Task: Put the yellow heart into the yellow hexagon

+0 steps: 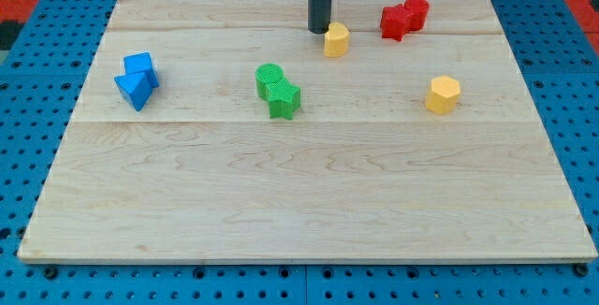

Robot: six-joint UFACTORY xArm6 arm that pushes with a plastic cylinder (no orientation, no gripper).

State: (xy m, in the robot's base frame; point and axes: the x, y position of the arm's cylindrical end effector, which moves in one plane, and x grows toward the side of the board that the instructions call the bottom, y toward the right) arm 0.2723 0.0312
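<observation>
The yellow heart [336, 39] lies near the top of the wooden board, a little right of centre. My tip [319, 30] stands just to its upper left, touching or nearly touching it. The yellow hexagon [444, 94] lies further to the view's right and lower, well apart from the heart.
Two red blocks [403, 19] sit together at the top right, close to the heart. Two green blocks [278, 91] sit together left of centre. Two blue blocks [138, 79] sit together at the left. The wooden board [299, 202] rests on a blue pegboard.
</observation>
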